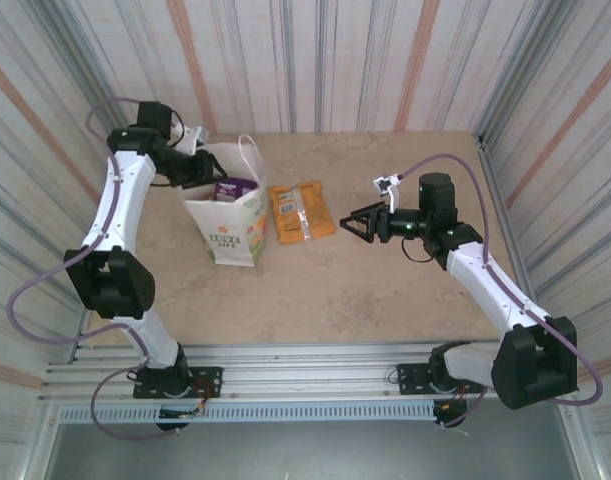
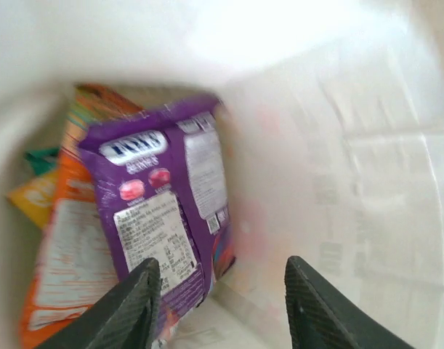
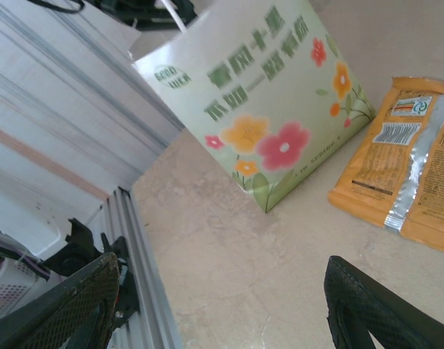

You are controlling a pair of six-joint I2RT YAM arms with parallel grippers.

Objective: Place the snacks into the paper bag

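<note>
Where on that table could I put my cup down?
Widest bare patch: the front of the table, between the paper bag and the metal rail. The far right corner is bare too. The middle is crowded: an orange packet lies beside the bag, the right claw close by it, the left claw inside the bag.

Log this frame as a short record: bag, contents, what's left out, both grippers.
bag: paper bag upright on the table
inside: purple packet overlapping inner orange packet; teal packet corner behind
left out: loose orange packet, flat, beside the bag
left gripper: reaching into the bag, jaws apart, empty
right gripper: open, empty, near the loose orange packet
</note>
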